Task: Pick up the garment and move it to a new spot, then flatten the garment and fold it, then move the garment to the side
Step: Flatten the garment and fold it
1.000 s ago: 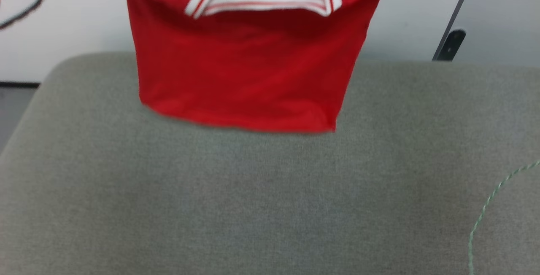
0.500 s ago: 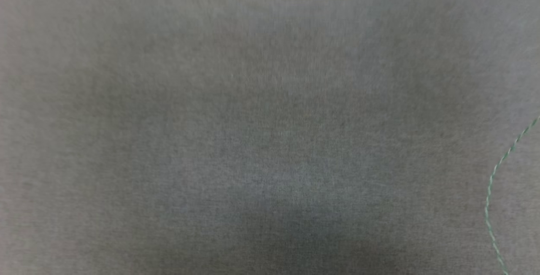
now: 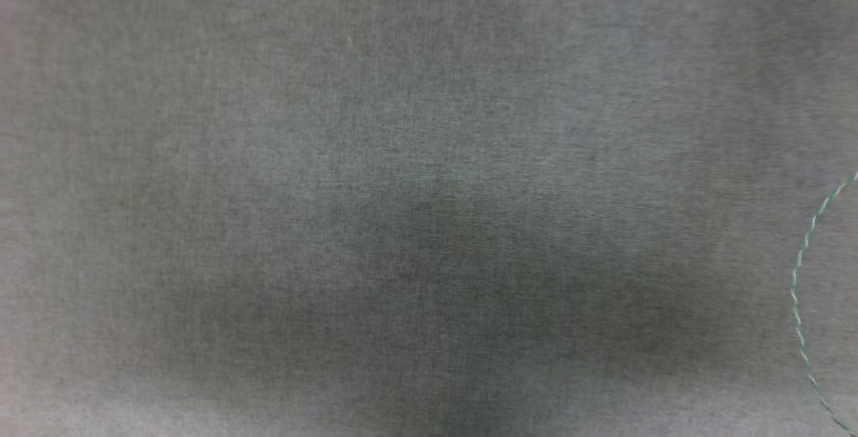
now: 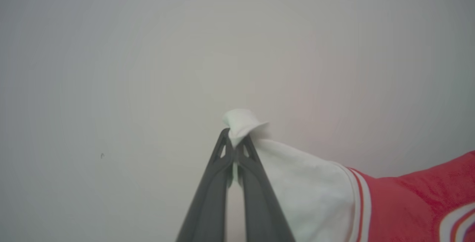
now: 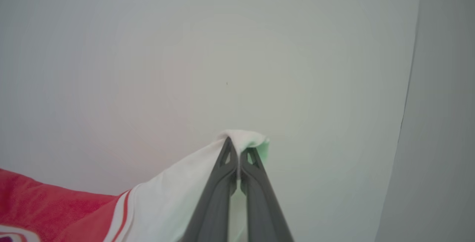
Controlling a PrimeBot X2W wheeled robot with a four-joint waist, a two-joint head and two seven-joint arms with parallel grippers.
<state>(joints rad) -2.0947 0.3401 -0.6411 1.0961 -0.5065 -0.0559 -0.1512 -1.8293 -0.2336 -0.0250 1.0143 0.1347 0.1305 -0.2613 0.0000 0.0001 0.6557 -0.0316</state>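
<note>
Now | step: relocating the garment [image 4: 408, 201] | left end effector [image 4: 235, 145], right end effector [image 5: 238, 154] clenching sleeve ends [image 4: 304, 182] (white) | next: probably lowering evenly.

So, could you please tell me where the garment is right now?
The garment is held up before a pale wall, in both wrist views: the left hand pinches one white sleeve end, the right hand the other.
</note>
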